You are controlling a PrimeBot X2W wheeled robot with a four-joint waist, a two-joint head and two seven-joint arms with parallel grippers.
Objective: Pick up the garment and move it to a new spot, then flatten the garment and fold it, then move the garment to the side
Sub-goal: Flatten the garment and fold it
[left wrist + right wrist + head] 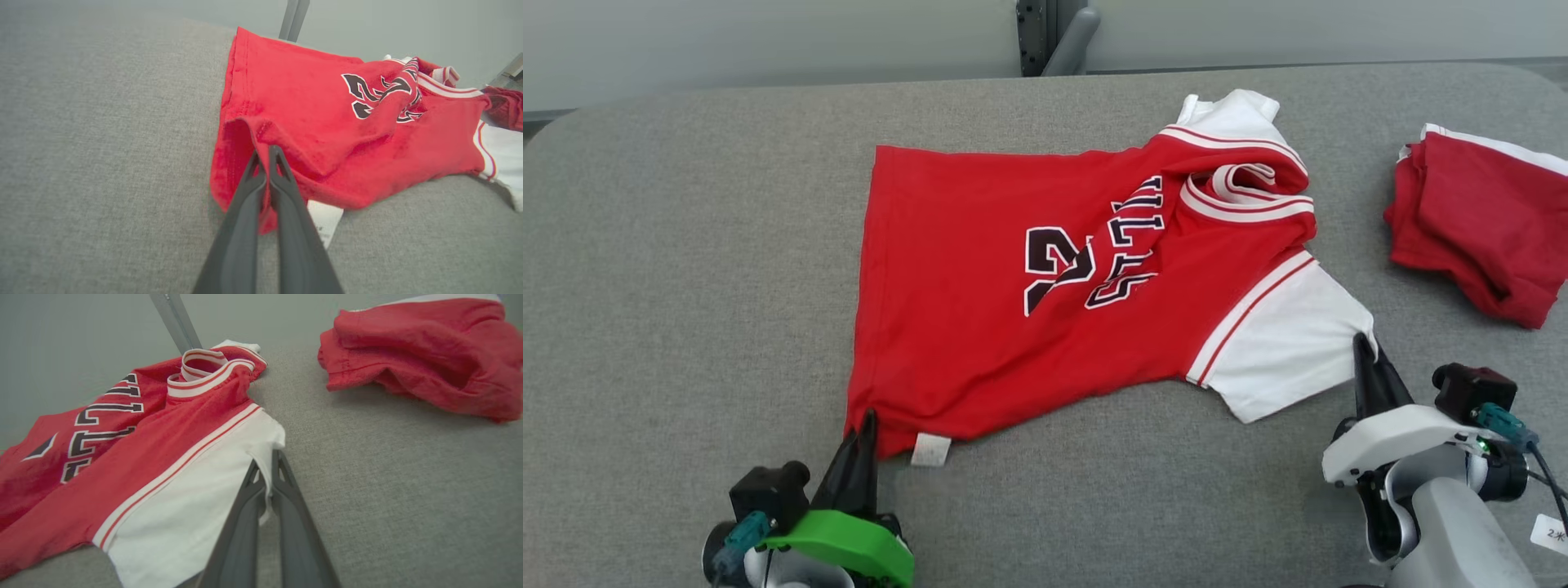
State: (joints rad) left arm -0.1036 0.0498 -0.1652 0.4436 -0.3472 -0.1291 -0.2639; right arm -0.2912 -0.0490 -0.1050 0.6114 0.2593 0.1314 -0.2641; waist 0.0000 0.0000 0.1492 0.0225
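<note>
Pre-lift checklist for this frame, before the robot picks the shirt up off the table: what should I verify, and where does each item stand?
1. Left pincer shut on the jersey at its near hem corner: ok.
2. Right pincer shut on the edge of the white sleeve: ok.
3. Both grips on the same garment, along its near side: ok.
4. Jersey lying flat: not ok, it is bunched around the collar.
5. Other red garment apart from the jersey: ok, bare table shows between them.
6. Number of fabric layers in each grip: cannot tell.
</note>
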